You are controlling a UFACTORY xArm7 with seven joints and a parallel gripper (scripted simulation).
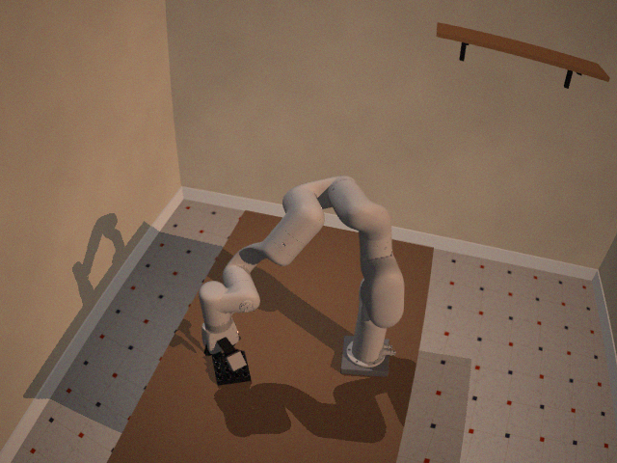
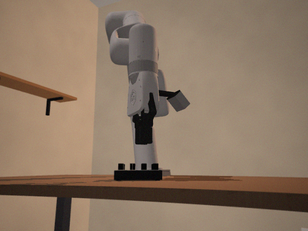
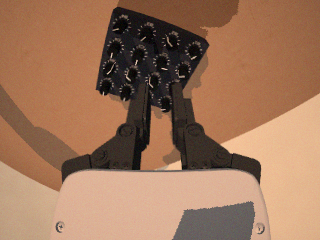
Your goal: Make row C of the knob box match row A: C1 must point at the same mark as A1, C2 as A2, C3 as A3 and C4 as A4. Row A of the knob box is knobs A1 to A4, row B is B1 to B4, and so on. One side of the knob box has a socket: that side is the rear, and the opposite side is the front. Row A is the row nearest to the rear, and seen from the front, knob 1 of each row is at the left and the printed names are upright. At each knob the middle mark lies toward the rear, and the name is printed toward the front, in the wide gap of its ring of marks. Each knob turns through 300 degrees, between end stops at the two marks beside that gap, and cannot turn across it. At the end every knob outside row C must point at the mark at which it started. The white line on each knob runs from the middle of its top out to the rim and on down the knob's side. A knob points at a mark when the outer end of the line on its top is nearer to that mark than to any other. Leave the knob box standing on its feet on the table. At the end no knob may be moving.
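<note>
The black knob box [image 1: 228, 379] [image 2: 137, 175] [image 3: 159, 23] stands on its feet on the brown table [image 1: 308, 423] [image 2: 224, 188]. It carries several rows of black knobs with white lines; the marks are too small to read. My gripper [image 1: 223, 350] [image 2: 143, 143] [image 3: 160, 96] points straight down and hangs a short way above the box, clear of the knobs. In the wrist view its fingertips lie over the knobs at the box's near edge. The fingers stand a narrow gap apart with nothing between them.
The arm's base [image 1: 365, 361] is bolted to the table to the right of the box. A wall shelf [image 1: 523, 49] [image 2: 32, 89] hangs high, away from the arm. The table edge lies close in front of the box in the wrist view.
</note>
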